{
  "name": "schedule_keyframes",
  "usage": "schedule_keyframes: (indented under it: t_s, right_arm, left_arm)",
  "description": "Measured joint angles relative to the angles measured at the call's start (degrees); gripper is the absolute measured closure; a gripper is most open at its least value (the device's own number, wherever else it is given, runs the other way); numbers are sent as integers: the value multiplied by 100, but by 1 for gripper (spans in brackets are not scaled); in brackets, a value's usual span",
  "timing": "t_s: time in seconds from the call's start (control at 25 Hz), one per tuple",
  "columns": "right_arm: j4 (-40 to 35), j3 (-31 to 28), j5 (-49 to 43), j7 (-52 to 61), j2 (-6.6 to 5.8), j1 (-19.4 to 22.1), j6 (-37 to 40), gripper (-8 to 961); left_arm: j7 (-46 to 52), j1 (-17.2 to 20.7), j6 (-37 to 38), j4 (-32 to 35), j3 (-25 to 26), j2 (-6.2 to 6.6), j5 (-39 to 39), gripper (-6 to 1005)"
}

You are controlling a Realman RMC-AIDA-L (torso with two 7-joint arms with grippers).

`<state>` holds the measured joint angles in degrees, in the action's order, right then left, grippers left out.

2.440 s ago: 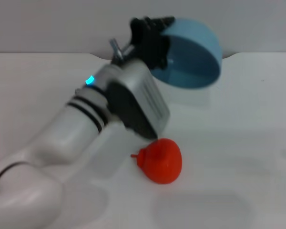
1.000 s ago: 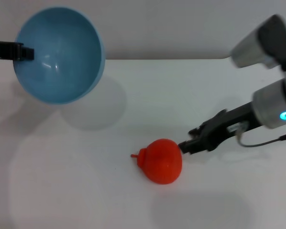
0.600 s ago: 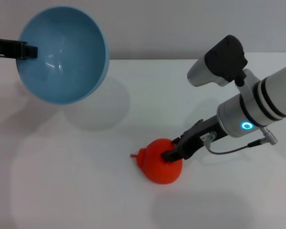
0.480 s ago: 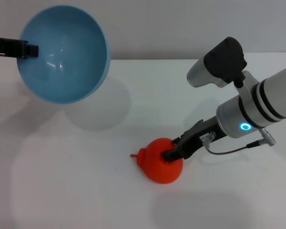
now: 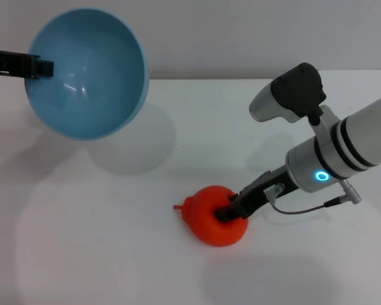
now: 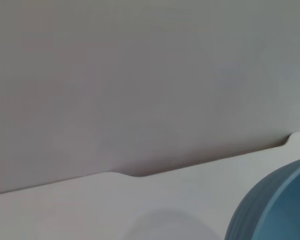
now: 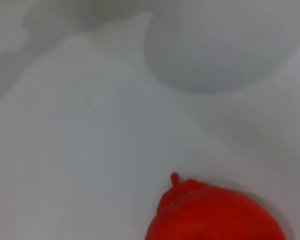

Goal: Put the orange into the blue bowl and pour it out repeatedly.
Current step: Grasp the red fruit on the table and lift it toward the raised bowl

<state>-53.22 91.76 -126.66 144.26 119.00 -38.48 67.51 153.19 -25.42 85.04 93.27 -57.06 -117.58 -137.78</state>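
The orange lies on the white table at front centre, its small stem pointing to the left. My right gripper comes in from the right and rests against the fruit's upper right side. In the right wrist view the orange fills the lower edge. The blue bowl hangs in the air at the back left, tipped so its glossy, empty inside faces me. My left gripper is shut on its left rim. The left wrist view catches only a part of the blue bowl's outer wall, rim and inside.
The bowl's shadow falls on the table below it. A grey wall rises behind the table's far edge. A thin cable loops under my right wrist.
My right gripper has come in from the right and down onto the orange. The bowl has moved far to the left. The orange has not moved.
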Motion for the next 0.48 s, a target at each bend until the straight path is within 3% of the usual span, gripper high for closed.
schedule_keyframes:
  t_s: [0.4, 0.48]
  right_arm:
    - [-202, -142, -2, -63, -38, 185, 337, 640]
    - [-428, -411, -2, -184, -40, 356, 582, 831]
  left_arm:
    - [56, -132, 298, -36, -322, 3, -238, 1000]
    - [74, -203, 385, -40, -444, -6, -350, 1000]
